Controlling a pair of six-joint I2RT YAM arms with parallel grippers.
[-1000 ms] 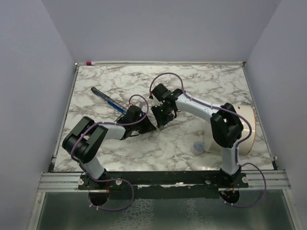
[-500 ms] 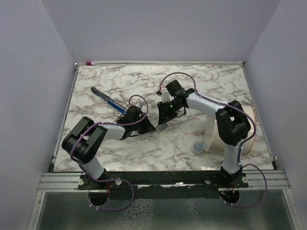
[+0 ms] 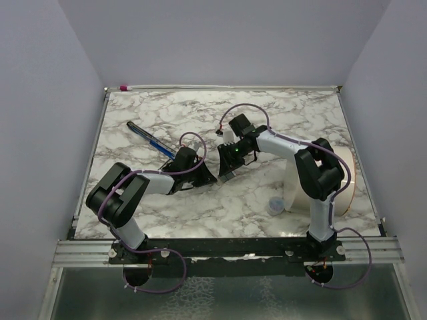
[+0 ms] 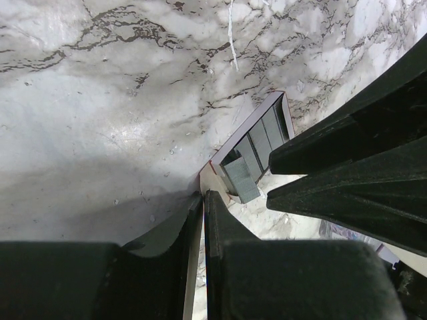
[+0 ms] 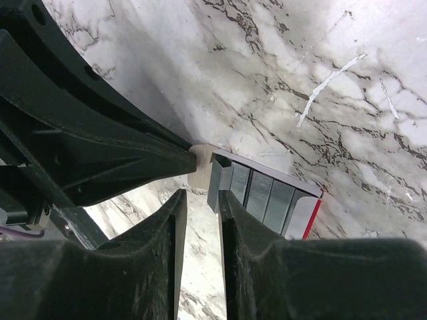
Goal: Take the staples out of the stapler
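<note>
Marble-look table point(image 3: 300, 113), with the stapler point(image 4: 239, 130) lying open on it, channel up, right between the two sets of tips. Runs diagonally in the overhead view, near-left to far-right. Seems pinned at the near-left end by the left gripper point(image 4: 203, 195), clamped almost fully together on a thin pale tab there, going by the wrist view. Can't swear that tab belongs to the stapler, but looks joined to it.

Over to the right gripper point(image 5: 201, 195): parted only a sliver, nothing between the tips, just bare marble in the gap. Sits at that same near-left end, just beside the first of the staples point(image 5: 265, 195), close to touching. So, nearer arm for the staples = the right one, with the rest of the row trailing away from its tips toward the far-right along the channel. Probably needs to nip the end strip and draw it out along that axis, not sideways into the channel wall.

Head count:
- one stapler
- looks like four short staple strips in a row, the nearest cocked out of line (not dead sure about the fourth)
- two grippers
- one blue-black pen point(image 3: 150, 141), well off to the left
- one white roll point(image 3: 343, 177) and one little clear cap point(image 3: 274, 205), over by the right arm's base
- one small white piece with a pink end point(image 3: 125, 87), up at the far-left corner
</note>
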